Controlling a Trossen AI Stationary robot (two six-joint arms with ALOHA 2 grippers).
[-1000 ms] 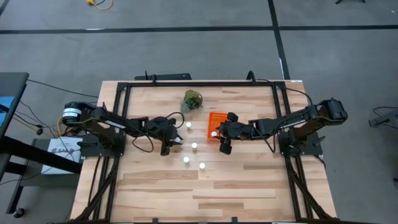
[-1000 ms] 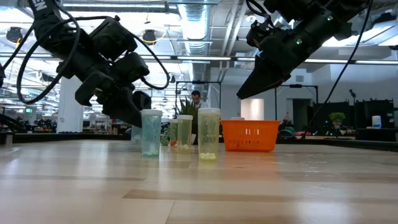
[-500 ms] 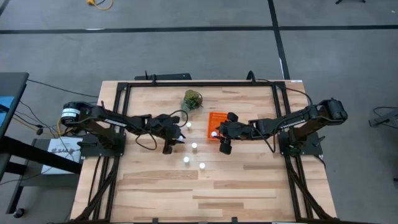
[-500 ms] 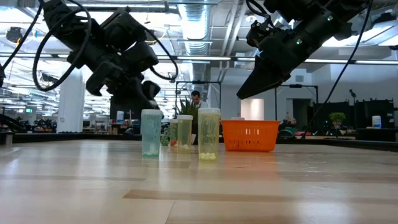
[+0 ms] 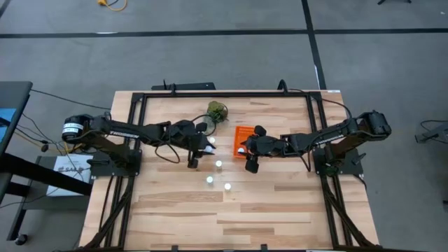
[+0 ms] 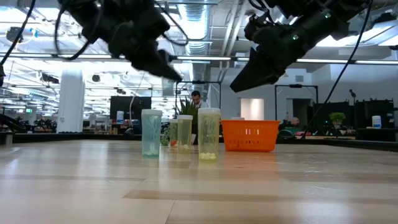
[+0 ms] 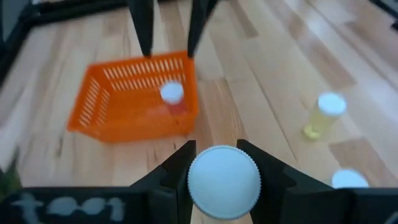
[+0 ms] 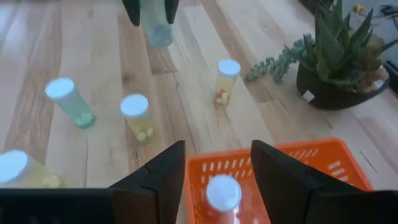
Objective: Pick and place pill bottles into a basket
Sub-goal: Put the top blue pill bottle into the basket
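Bottle [image 7: 224,182] sits clamped, apparently, in left tool [image 7: 214,163].

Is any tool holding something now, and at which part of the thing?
The left tool holds a pill bottle, its fingers clamped on the sides just below the white cap. The right tool is open, holding nothing, above the basket.

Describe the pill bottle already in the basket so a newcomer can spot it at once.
On the wooden table, find the small bright orange mesh basket, just right of centre. Inside it sits one pill bottle, seen from above as a round white cap. It is the only bottle within the orange walls; the loose bottles stand on bare wood to the left of the basket.
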